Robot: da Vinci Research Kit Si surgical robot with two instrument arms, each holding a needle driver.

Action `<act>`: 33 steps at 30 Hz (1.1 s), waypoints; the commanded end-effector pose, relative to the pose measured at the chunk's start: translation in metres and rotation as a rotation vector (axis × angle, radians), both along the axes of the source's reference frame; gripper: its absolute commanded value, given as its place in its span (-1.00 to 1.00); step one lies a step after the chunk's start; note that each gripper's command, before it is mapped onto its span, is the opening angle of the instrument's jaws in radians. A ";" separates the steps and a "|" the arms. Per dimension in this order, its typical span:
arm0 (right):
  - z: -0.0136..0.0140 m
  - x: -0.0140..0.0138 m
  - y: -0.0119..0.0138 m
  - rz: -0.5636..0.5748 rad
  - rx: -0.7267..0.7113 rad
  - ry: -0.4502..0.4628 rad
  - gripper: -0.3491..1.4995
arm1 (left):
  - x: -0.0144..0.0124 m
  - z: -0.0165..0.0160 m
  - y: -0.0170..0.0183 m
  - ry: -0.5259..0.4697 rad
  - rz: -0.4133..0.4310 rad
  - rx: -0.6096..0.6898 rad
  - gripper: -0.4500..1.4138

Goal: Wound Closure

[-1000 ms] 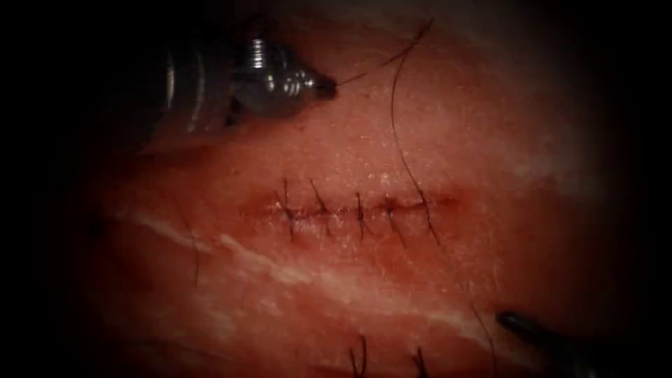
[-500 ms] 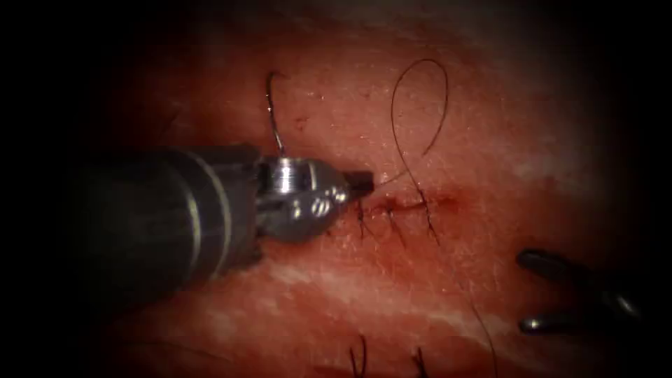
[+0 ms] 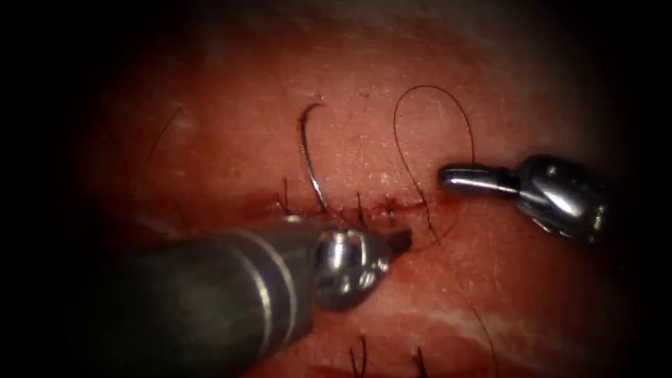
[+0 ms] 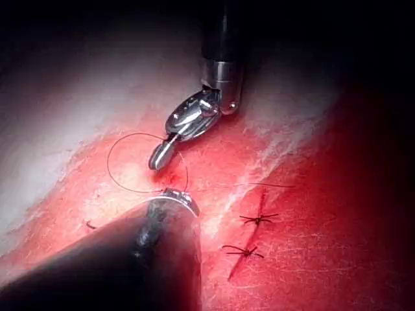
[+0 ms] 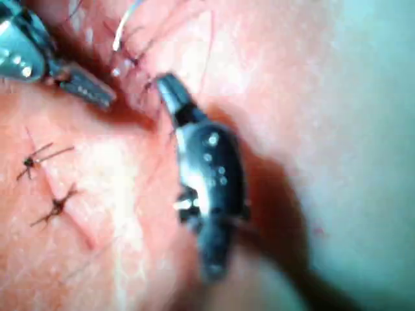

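The tissue (image 3: 350, 140) is red-pink with pale whitish streaks. Dark stitches (image 3: 360, 210) cross the deeper red cut (image 3: 336, 210). The thread (image 3: 434, 98) is black, the needle (image 3: 308, 150) silver, and both tools (image 3: 402, 240) (image 3: 448, 178) shiny silver.

The curved steel needle (image 3: 309, 150) lies on the pork-belly tissue (image 3: 532, 280) behind the stitched horizontal cut (image 3: 350, 208), toward its left end. A loop of thin dark thread (image 3: 434, 105) rises behind the cut's right end. The left arm's metal tool (image 3: 399, 241) lies in front of the cut, and the right arm's metal tool (image 3: 455, 178) lies just right of the cut's right end.
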State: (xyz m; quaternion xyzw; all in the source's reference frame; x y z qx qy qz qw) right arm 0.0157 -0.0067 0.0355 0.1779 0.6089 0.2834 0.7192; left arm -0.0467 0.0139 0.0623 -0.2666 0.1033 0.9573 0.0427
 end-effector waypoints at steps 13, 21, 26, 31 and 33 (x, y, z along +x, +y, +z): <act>-0.0008 0.0042 0.0000 -0.129 0.048 0.189 -0.78 | -0.0002 0.0053 0.0006 0.068 0.016 -0.050 -1.00; -0.0015 0.0045 -0.0003 -0.269 0.058 0.347 -0.89 | 0.0001 0.0065 0.0011 0.043 0.028 -0.046 -1.00; -0.0017 0.0045 0.0000 -0.357 0.058 0.419 -1.00 | 0.0002 0.0066 0.0013 0.042 0.030 -0.045 -1.00; -0.0019 0.0039 0.0001 -0.569 -0.028 0.392 -1.00 | 0.0002 0.0067 0.0018 0.039 0.031 -0.043 -1.00; -0.0019 0.0038 0.0000 -0.605 -0.049 0.391 -1.00 | 0.0002 0.0068 0.0019 0.038 0.031 -0.043 -1.00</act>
